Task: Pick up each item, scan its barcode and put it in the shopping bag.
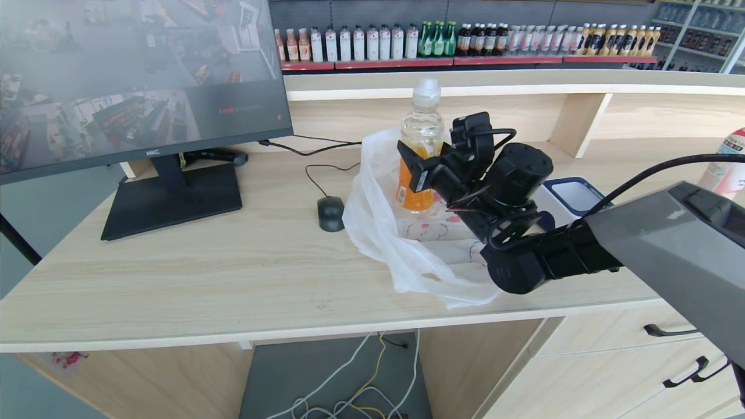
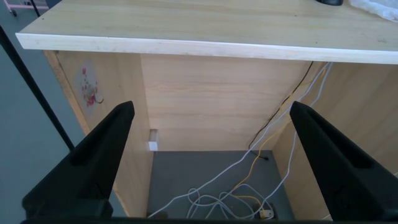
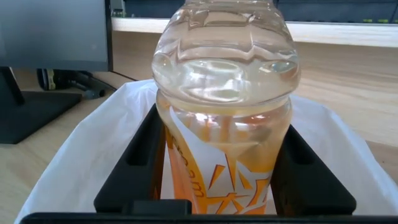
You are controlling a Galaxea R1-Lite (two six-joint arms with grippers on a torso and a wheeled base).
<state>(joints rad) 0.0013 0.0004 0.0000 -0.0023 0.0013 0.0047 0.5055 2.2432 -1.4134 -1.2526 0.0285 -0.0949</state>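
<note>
A clear drink bottle (image 1: 420, 139) with an orange label and a white cap stands upright over the mouth of the white plastic shopping bag (image 1: 396, 244). My right gripper (image 1: 420, 169) is shut on the bottle at its label; in the right wrist view the bottle (image 3: 224, 118) sits between the two black fingers (image 3: 140, 168), with the bag (image 3: 81, 155) spread under it. My left gripper (image 2: 211, 162) hangs open below the counter's front edge, nothing between its fingers.
A monitor (image 1: 134, 81) on its stand, a black mouse (image 1: 330, 213) with its cable, and a handheld scanner (image 1: 218, 156) lie on the wooden counter (image 1: 174, 279). A blue-rimmed box (image 1: 573, 195) and another bottle (image 1: 727, 166) stand at the right. Cables (image 2: 230, 186) hang under the counter.
</note>
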